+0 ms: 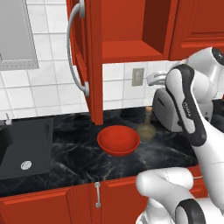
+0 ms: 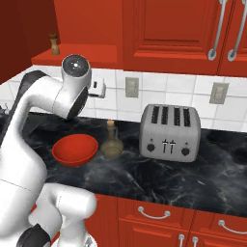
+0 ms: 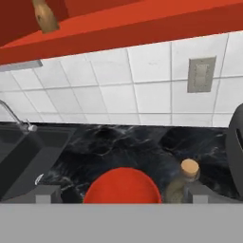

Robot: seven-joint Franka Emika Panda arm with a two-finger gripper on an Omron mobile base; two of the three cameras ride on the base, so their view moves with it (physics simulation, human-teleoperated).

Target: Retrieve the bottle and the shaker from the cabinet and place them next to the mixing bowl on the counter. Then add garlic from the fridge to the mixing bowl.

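The cabinet [image 1: 131, 54] stands with its door [image 1: 93, 65] swung open. Inside, a small brown shaker [image 2: 54, 43] stands on the shelf, seen as well in the hand view [image 3: 45, 16]. On the counter [image 1: 65, 162], the olive-brown bottle [image 1: 146, 127] stands upright just right of the red mixing bowl [image 1: 118, 140]. My gripper [image 2: 99, 87] hangs open and empty above and in front of the two, below the cabinet shelf. In the hand view its fingertips [image 3: 47, 193] stand wide apart over the bowl [image 3: 122, 186] and the bottle [image 3: 185, 182]. The garlic and the fridge are out of view.
A silver toaster [image 2: 169, 132] stands right of the bottle. A black sink [image 1: 24, 148] with a faucet [image 3: 14, 116] lies to the left. Wall outlets [image 2: 131, 87] sit on the white tiles. Closed red cabinets [image 2: 183, 29] hang to the right.
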